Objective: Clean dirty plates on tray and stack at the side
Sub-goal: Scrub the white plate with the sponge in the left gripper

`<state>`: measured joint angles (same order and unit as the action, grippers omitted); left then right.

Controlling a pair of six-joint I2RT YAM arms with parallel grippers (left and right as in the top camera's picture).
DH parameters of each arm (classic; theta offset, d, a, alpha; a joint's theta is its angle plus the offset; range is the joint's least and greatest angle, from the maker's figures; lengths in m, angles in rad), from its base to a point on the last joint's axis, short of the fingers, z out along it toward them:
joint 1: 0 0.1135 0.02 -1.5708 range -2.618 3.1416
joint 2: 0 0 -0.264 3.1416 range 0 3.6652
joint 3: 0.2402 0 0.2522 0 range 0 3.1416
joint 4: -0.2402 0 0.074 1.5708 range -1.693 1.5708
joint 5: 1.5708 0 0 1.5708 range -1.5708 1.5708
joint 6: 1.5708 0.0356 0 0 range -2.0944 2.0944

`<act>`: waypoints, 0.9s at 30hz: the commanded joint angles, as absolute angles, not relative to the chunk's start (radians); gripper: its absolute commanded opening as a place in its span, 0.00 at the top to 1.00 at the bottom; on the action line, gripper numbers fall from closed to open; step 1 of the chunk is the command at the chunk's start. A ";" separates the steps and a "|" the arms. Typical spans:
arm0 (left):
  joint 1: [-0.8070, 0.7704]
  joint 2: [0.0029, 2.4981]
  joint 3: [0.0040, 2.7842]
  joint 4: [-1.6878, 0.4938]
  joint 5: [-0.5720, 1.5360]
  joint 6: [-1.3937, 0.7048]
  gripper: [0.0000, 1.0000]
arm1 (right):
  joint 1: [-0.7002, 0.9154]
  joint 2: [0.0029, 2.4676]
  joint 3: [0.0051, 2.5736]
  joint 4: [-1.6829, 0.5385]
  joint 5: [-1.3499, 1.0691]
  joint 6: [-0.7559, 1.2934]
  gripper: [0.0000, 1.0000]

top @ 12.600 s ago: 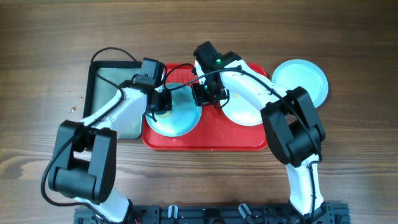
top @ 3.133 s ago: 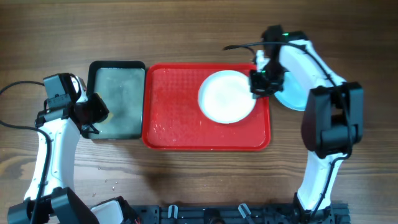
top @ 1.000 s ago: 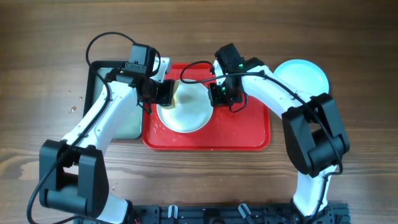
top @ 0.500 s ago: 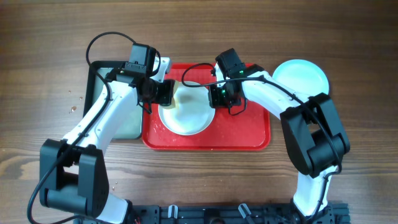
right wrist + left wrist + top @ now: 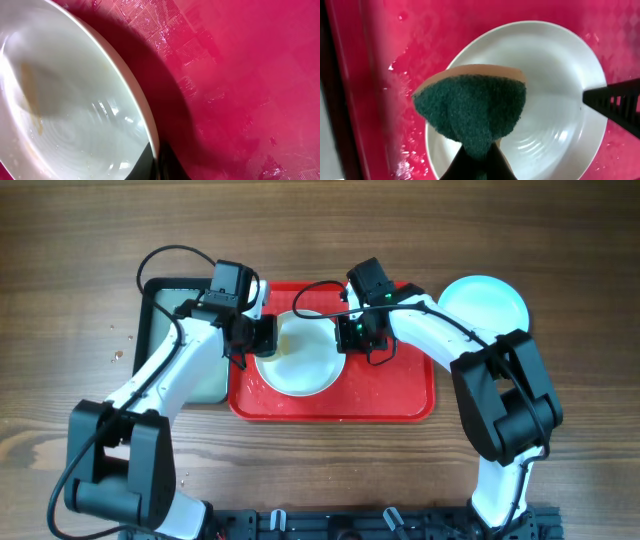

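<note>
The white plate (image 5: 300,358) lies on the left half of the red tray (image 5: 390,395), wet and glossy, with a faint yellowish reflection (image 5: 30,97) inside. The right gripper (image 5: 348,335) is clamped on its right rim. The left gripper (image 5: 262,337) pinches a green sponge (image 5: 472,110) above its left side. A cyan plate (image 5: 485,308) sits on the table (image 5: 560,240) just beside the tray's far right corner.

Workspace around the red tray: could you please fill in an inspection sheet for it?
Surface: wooden table, a few specks at its left side.
Job's things: white plate on the wet red tray; cyan plate on the table beside it.
Clutter: black tray left of the red one.
Grippers: left gripper shut on a green sponge over the plate; right gripper pinching the plate's rim.
Cables: black cable loops on both arms.
Surroundings: nothing seen.
</note>
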<state>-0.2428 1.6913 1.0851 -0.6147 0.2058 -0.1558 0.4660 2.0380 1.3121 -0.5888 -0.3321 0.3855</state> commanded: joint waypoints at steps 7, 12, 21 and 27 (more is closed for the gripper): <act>-0.344 1.766 1.049 -0.553 0.042 -0.283 0.96 | 0.468 2.027 1.298 -0.588 -0.314 0.395 0.96; -0.399 1.854 1.049 -0.529 -0.057 -0.351 0.96 | 0.468 2.027 1.298 -0.588 -0.314 0.395 0.96; -0.443 1.923 1.049 -0.527 0.248 -0.344 0.96 | 0.468 2.027 1.298 -0.588 -0.314 0.395 0.96; -0.443 1.923 1.049 -0.516 0.438 -0.287 0.96 | 0.468 2.027 1.298 -0.588 -0.314 0.395 0.96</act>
<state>-0.4126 1.8664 1.0801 -0.4999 0.2844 -0.3088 0.4641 2.0380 1.3121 -0.5896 -0.3294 0.3855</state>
